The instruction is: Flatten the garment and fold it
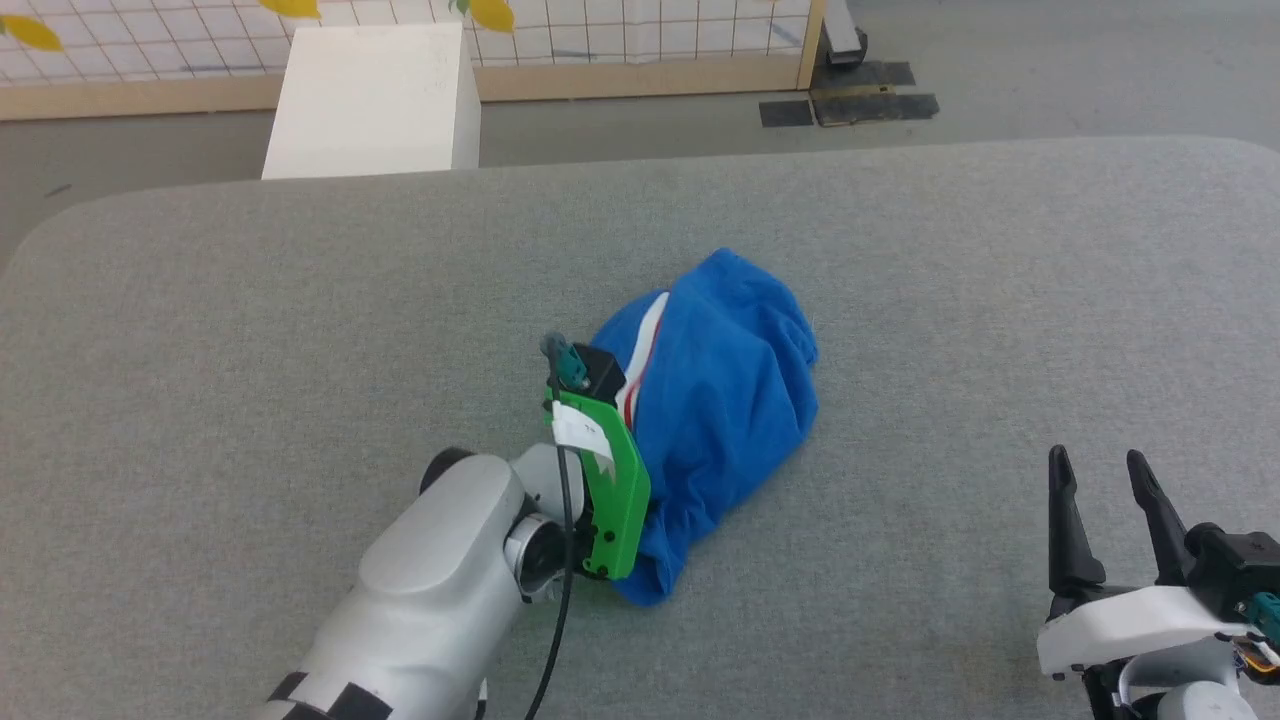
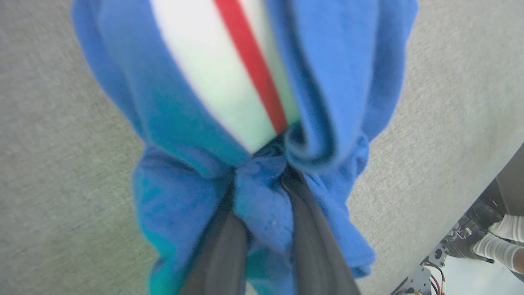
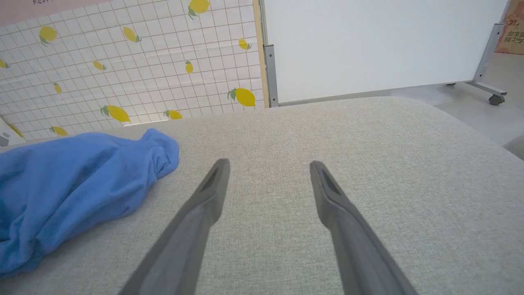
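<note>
1. The garment (image 1: 725, 400) lies bunched in a royal-blue heap near the middle of the grey tabletop (image 1: 300, 300), neither flattened nor folded.
2. A white panel (image 2: 204, 73) with a red stripe (image 2: 249, 61) shows inside a fold on the side of the heap nearest my left wrist.
3. My left jaws are clamped on the garment. In the left wrist view my two dark left fingers (image 2: 315, 246) pinch a wad of blue cloth between them, and more cloth spills around both sides.
4. In the head view my left arm (image 1: 440, 560) reaches in from the lower left. Its green bracket (image 1: 615, 490) sits right against the heap's left edge, and the bracket and the cloth hide the fingers there.
5. My right jaws stand wide apart and hold nothing. My right fingers (image 1: 1068, 520) point up at the lower right of the head view, over bare tabletop and well apart from the garment.
6. In the right wrist view the blue heap lies off to the left of those spread fingers and does not touch them.
7. Beyond the tabletop's far edge stand a white box (image 1: 375, 100) on the floor, a tiled panel printed with lemons (image 3: 123, 73) and a white board (image 3: 368, 45) on castors.
8. In the lower right corner of the left wrist view, past the tabletop's edge, I see a person's white-socked feet (image 2: 501, 241).
</note>
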Robot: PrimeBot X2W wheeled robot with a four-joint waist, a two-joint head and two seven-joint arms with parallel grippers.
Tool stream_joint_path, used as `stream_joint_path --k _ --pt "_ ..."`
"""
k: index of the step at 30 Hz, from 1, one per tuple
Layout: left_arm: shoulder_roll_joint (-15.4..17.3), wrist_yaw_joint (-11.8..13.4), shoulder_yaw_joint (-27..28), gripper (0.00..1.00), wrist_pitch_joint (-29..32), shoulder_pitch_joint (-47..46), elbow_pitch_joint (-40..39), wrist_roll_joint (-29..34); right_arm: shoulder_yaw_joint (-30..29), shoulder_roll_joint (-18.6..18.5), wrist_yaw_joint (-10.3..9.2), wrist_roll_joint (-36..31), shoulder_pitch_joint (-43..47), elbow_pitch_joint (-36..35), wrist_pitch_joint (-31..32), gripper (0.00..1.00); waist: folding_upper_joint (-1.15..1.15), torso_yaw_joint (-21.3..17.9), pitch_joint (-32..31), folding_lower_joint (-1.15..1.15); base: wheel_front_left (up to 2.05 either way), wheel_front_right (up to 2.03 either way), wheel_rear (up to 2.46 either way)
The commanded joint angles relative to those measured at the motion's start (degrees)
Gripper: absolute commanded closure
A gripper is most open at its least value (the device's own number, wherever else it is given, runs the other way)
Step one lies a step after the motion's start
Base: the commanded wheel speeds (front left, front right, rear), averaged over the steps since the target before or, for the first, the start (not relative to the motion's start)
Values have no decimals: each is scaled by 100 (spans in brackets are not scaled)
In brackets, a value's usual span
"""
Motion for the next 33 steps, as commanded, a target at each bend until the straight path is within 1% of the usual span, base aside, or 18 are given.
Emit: stream_joint_path --k 1,5,6,7,12,14,18,22,26,28,30,32,33 --pt "-32 -3 -55 100 199 116 139 -28 3 2 -9 28 -23 -38 -33 0 0 26 63 0 0 0 0" --pt "-102 69 -34 100 519 147 318 -213 13 2 -9 25 -51 -39 -33 0 0 58 124 0 0 0 0" --pt "-118 86 5 67 569 146 325 -283 14 2 -9 28 -54 -33 -33 0 0 68 122 0 0 0 0" --pt "-133 114 62 0 599 133 316 -359 16 2 -9 32 -52 -26 -33 0 0 82 117 0 0 0 0" --pt "-120 173 416 0 466 -30 40 -651 31 2 -9 58 -23 35 -34 0 0 162 4 0 0 0 0" --pt "-89 179 639 0 378 -86 -153 -835 32 2 -9 70 -12 55 -34 0 0 198 -70 0 0 0 0" --pt "45 245 1065 0 244 -162 -588 -1153 35 2 -9 77 16 73 -34 0 0 270 -222 0 0 0 0" --pt "240 403 1518 0 12 -108 -1044 -1410 35 2 -9 71 43 84 -34 0 0 335 -354 0 0 0 0" --pt "480 494 1990 0 -682 37 -1572 -1429 30 2 -9 72 62 73 -34 0 0 395 -420 0 0 0 0" --pt "674 538 2132 0 -1132 132 -1800 -1222 22 2 -9 71 74 68 -34 0 0 425 -438 0 0 0 0" --pt "841 578 2325 0 -1742 274 -2033 -996 18 2 -9 70 83 62 -34 0 0 452 -444 0 0 0 0" --pt "995 623 2376 0 -2183 424 -2182 -716 9 2 -9 69 90 60 -34 0 0 469 -451 0 0 0 0" --pt "1074 648 2436 0 -2520 532 -2279 -552 10 2 -9 71 94 61 -34 0 0 475 -457 0 0 0 0"
